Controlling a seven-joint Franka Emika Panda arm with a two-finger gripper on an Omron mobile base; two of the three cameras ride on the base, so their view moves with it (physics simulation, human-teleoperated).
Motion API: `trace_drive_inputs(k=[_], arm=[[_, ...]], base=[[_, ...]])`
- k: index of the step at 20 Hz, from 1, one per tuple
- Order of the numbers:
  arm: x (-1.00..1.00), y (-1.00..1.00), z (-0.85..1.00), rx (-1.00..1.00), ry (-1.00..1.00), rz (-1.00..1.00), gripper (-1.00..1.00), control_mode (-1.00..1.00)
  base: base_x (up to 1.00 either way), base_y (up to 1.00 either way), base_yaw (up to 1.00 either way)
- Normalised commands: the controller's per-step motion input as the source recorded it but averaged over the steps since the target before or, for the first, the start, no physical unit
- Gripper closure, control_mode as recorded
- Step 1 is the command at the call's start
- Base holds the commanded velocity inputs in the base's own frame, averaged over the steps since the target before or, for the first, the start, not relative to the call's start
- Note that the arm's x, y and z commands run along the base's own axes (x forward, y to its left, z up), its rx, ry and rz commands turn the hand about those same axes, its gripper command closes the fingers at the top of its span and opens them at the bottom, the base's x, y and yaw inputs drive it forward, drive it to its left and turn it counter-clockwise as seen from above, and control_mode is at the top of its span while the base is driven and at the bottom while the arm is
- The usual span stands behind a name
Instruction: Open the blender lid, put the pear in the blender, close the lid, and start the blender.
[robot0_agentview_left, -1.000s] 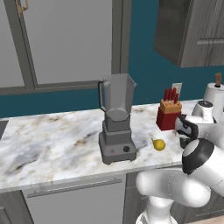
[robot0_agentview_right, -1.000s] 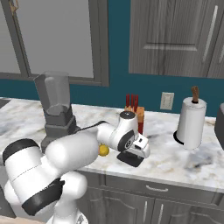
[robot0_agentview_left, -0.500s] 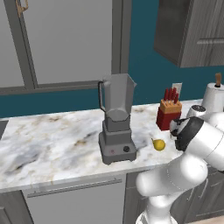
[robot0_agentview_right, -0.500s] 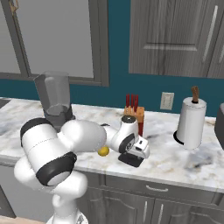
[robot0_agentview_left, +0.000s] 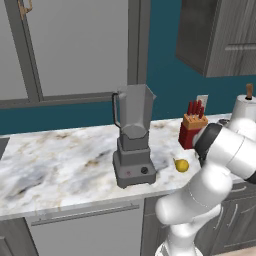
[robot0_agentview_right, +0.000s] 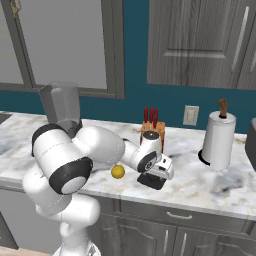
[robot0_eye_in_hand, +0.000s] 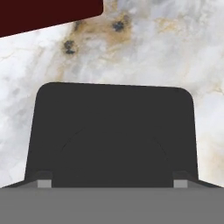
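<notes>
Blender lid flat on counter, spread end effector low above, arm folded down.

Left base view: behind-left, facing the blender on the table.
Right base view: behind-right, same blender.
Hand view: close, straight down on the blender lid.

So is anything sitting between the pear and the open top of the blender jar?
Nothing visible does. The pear lies on the counter just right of the blender, whose jar is open on top. The blender lid lies on the counter under the gripper, clear of that path.
</notes>
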Motion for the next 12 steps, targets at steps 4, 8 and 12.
trace_drive_inputs(k=[4,8,12], arm=[[0.06,0.01,0.13,0.0,0.01,0.0,-1.0,-1.0],[0.0,0.05,0.46,0.0,0.01,0.0,-1.0,-1.0],[0.0,0.06,0.57,-0.01,0.0,0.0,-1.0,-1.0]], base=[[0.0,0.0,0.0],[0.0,0.0,0.0],[0.0,0.0,0.0]])
